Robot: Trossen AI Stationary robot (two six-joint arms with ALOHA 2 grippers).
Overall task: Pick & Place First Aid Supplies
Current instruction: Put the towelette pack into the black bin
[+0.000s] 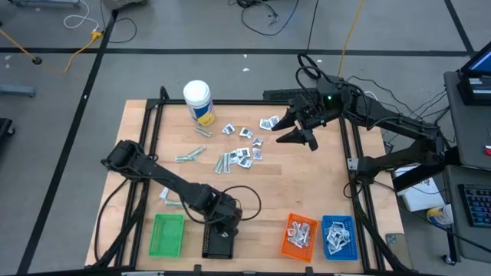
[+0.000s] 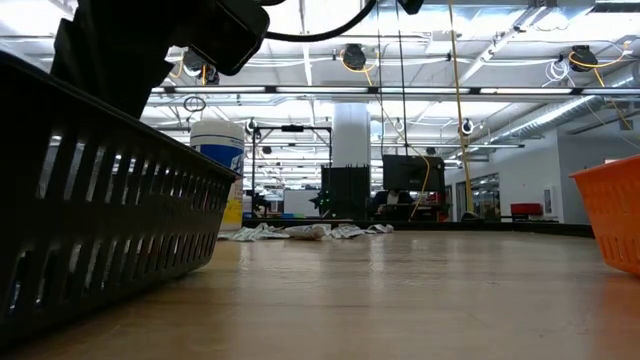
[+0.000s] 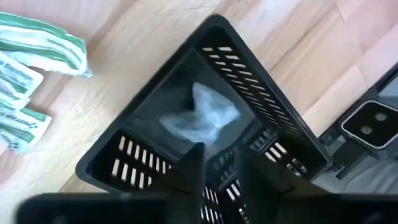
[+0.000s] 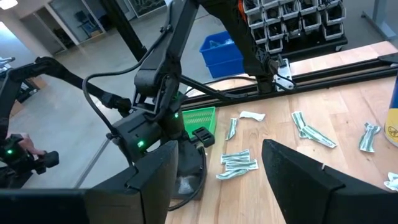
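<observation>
Left pincer [image 1: 223, 232]: we see it poised directly over the black tray [image 1: 219, 242] at the counter's [image 1: 307, 184] near edge; its fingers are slightly parted; whether they are moving, we cannot tell.
Packet in black tray [image 3: 200, 117]: a crumpled pale packet lies on the tray floor, clear of the fingers.
Right pincer [image 1: 301, 130]: raised above the far right of the counter, fingers spread wide, gripping nothing.
Loose supplies [image 1: 242, 153]: we find sachets and wrapped strips scattered mid-counter, near the white bottle [image 1: 198, 102].
Other trays: green tray [image 1: 166, 235] beside the black one; orange tray [image 1: 300, 236] and blue tray [image 1: 338, 237] each contain packets.
</observation>
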